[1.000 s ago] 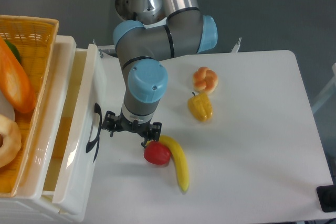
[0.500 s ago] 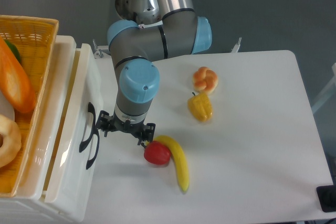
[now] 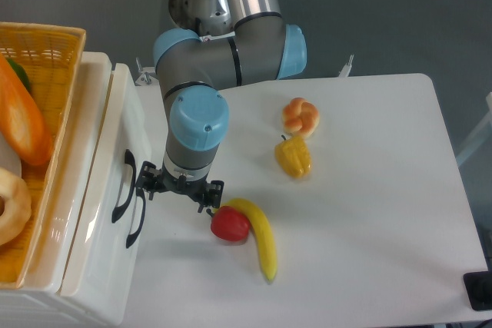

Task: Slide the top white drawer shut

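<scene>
Claw point(image 3: 178, 190) is hanging just beside the top white drawer point(image 3: 108, 190), by its black handle point(image 3: 121, 197); whether its fingers are apart I cannot tell. Drawer front is sitting nearly flush with the cabinet, beneath a yellow woven basket point(image 3: 46, 44).

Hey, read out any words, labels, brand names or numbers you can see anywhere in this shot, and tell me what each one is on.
No readable text anywhere in this view.
The arm's blue joint cap: plain, no marking.
The top white drawer and its black handle: no label.
The gripper: dark and small; any print is too small to tell.
The yellow basket, banana and table: no writing.
</scene>
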Controlling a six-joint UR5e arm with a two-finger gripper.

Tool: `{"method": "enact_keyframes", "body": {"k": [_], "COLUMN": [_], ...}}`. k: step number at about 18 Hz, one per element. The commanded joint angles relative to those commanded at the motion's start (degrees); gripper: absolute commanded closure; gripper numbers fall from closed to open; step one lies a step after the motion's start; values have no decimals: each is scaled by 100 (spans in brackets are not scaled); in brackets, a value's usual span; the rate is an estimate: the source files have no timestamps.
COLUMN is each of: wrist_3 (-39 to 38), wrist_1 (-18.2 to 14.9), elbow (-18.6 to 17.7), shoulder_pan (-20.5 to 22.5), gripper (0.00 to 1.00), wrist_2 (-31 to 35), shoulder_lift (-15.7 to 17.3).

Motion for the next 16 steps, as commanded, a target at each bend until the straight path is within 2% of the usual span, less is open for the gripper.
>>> {"method": "enact_keyframes", "body": {"k": [16], "wrist_3": [0], "wrist_1": [-9], "elbow": [-53], "shoulder_pan": [-9], "gripper": [0], "wrist_2": [-18], "shoulder_lift": [53]}}
